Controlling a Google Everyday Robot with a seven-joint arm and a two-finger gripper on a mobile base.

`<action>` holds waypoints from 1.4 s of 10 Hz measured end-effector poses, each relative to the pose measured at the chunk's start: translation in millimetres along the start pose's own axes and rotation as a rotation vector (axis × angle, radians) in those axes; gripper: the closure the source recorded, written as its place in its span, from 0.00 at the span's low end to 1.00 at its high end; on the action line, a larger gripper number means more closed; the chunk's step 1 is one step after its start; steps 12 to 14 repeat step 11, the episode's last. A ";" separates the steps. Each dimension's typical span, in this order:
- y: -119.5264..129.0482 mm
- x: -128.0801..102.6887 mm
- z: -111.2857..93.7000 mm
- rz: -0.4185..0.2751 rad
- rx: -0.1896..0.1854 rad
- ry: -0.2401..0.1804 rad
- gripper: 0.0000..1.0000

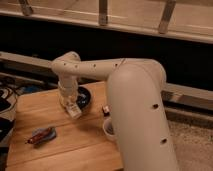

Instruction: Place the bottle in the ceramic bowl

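Leftmost, a small red-and-dark packet (41, 135) lies flat on the wooden table (60, 150), well apart from my work. No print on it can be read.

Moving right: my gripper (73, 109) hangs from the wrist at the near-left rim of the ceramic bowl (86, 96). I judge it is clamped on the bottle (74, 110), the pale slim thing tilted at its tip, well above the wood and just beside the bowl. The bottle is not yet over the bowl's hollow. Label wording: cannot tell.

I judge the raised carry suits a short swing right over the rim before release.

Right again: a small dark bar (106, 109), then a translucent cup (108, 129) partly hidden by my arm's big link. No writing legible.
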State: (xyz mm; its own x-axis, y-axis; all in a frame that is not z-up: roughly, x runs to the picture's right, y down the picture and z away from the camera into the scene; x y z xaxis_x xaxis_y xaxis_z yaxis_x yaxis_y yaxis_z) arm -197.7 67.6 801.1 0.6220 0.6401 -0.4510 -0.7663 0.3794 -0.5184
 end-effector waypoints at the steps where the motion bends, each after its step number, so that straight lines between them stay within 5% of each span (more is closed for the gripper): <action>1: -4.6 0.5 -0.4 0.004 0.000 -0.002 0.92; 4: -0.6 -1.9 -3.4 0.011 0.005 -0.007 0.92; 7: -21.6 -13.8 -16.2 0.039 0.005 -0.046 0.92; 14: -29.1 -1.1 3.1 0.058 0.014 -0.026 0.92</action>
